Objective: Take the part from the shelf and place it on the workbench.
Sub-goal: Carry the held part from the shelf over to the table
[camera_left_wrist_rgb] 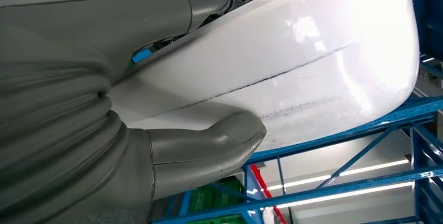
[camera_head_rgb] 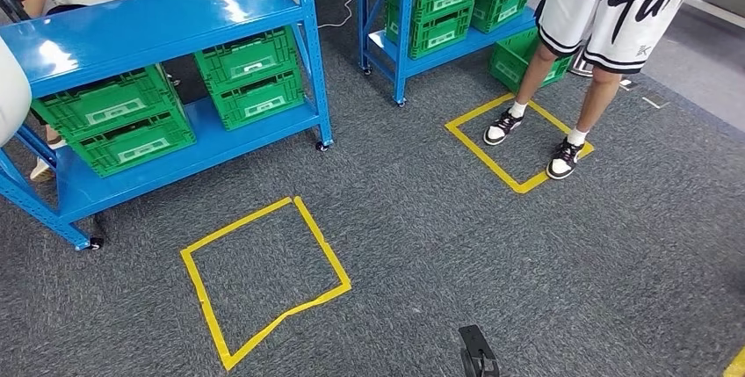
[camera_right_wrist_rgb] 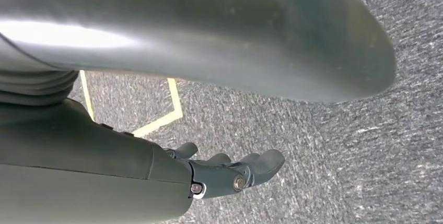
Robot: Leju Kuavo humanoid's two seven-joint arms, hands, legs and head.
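My left hand (camera_left_wrist_rgb: 99, 130) holds a big, smooth, white rounded part (camera_left_wrist_rgb: 298, 62), with the thick grey thumb (camera_left_wrist_rgb: 214, 148) pressed against its side. The part's white edge (camera_head_rgb: 7, 91) also shows at the far left of the head view, in front of the blue shelf (camera_head_rgb: 158, 17). Blue shelf rails run behind the part in the left wrist view. My right hand (camera_right_wrist_rgb: 224, 174) hangs over grey carpet with its fingers apart and nothing in it.
The blue shelf carries several green crates (camera_head_rgb: 250, 74). A second blue shelf (camera_head_rgb: 393, 39) with more crates stands farther right. A person (camera_head_rgb: 615, 8) stands on a yellow taped square (camera_head_rgb: 518, 185). Another taped square (camera_head_rgb: 200, 289) marks the carpet just ahead of me.
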